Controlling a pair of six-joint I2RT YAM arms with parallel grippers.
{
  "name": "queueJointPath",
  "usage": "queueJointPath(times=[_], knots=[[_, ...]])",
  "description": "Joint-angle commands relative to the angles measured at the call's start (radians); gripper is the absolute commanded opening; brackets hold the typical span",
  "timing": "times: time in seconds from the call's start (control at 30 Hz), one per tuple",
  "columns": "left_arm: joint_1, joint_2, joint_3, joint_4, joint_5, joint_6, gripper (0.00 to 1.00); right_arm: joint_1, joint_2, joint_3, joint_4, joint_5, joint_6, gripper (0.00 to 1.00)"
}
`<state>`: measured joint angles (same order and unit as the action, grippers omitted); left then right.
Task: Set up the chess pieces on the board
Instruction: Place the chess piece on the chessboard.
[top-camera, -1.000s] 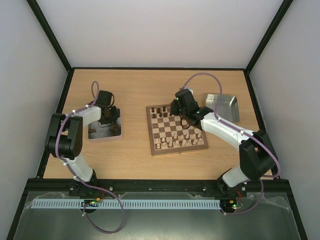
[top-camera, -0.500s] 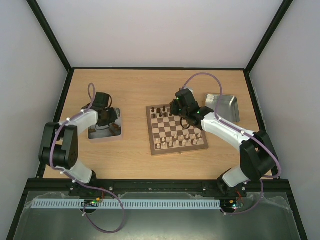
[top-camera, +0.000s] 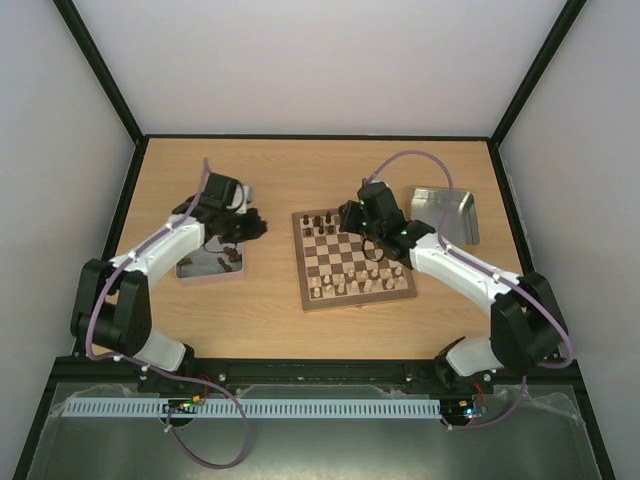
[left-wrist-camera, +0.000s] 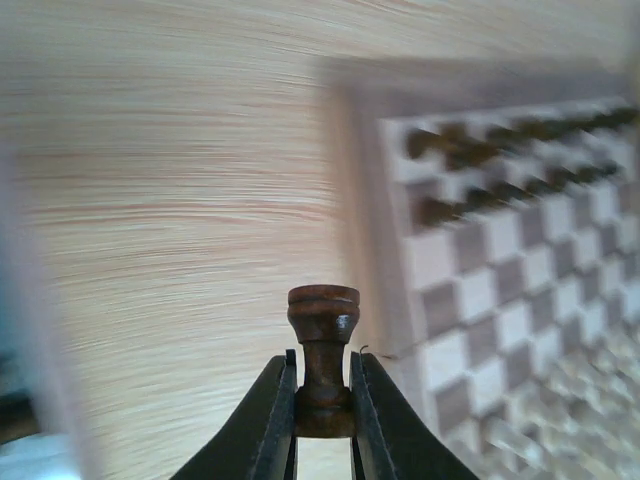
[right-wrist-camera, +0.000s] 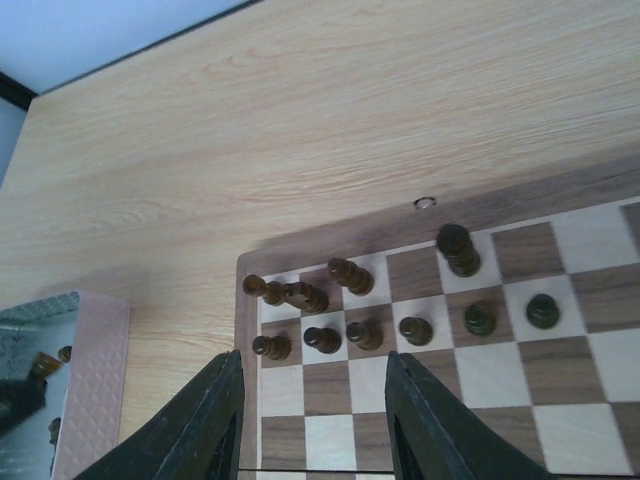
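Observation:
The board (top-camera: 304, 290) lies mid-table, with several dark chess pieces (top-camera: 321, 221) on its two far rows. My left gripper (top-camera: 256, 226) is between the left tray and the board. In the left wrist view it (left-wrist-camera: 323, 362) is shut on the stem of a dark brown rook-like piece (left-wrist-camera: 323, 315), held above bare table beside the board's border (left-wrist-camera: 356, 180). My right gripper (top-camera: 352, 216) hovers over the middle of the board's far side. In the right wrist view it (right-wrist-camera: 312, 378) is open and empty above the dark pieces (right-wrist-camera: 322, 340).
A pink-rimmed tray (top-camera: 184, 271) left of the board holds a few dark pieces. A shiny metal tray (top-camera: 445, 212) sits at the far right. Pale pieces (top-camera: 345, 286) stand on the board's near rows. Black frame rails edge the table.
My left gripper has left the left tray and swung right toward the board, carrying the dark piece. My right gripper has shifted only slightly over the middle of the board's far side.

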<state>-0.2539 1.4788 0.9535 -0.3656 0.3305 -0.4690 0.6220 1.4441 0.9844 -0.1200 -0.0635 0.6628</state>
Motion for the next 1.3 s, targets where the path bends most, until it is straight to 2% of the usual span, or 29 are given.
queueJointPath(times=[0.0, 0.13, 0.3, 0.6, 0.9, 1.13, 1.27], knots=[[-0.134, 0.089, 0.147, -0.149, 0.117, 0.088, 0.13, -0.004, -0.112, -0.064, 0.027, 0.146, 0.053, 0.38], [-0.224, 0.192, 0.254, -0.279, 0.114, 0.175, 0.14, -0.004, -0.182, -0.123, 0.036, 0.198, 0.071, 0.38], [-0.305, 0.322, 0.388, -0.433, 0.036, 0.257, 0.13, -0.004, -0.214, -0.170, 0.038, 0.199, 0.085, 0.38], [-0.394, 0.458, 0.522, -0.536, -0.013, 0.281, 0.17, -0.004, -0.238, -0.213, 0.050, 0.179, 0.089, 0.39], [-0.397, 0.487, 0.551, -0.522, -0.021, 0.228, 0.27, -0.004, -0.264, -0.233, 0.051, 0.175, 0.083, 0.39], [-0.397, 0.473, 0.543, -0.492, -0.005, 0.212, 0.24, -0.004, -0.274, -0.236, 0.048, 0.159, 0.082, 0.39], [-0.385, 0.422, 0.495, -0.439, 0.011, 0.189, 0.30, -0.004, -0.261, -0.226, 0.045, 0.098, 0.054, 0.39]])
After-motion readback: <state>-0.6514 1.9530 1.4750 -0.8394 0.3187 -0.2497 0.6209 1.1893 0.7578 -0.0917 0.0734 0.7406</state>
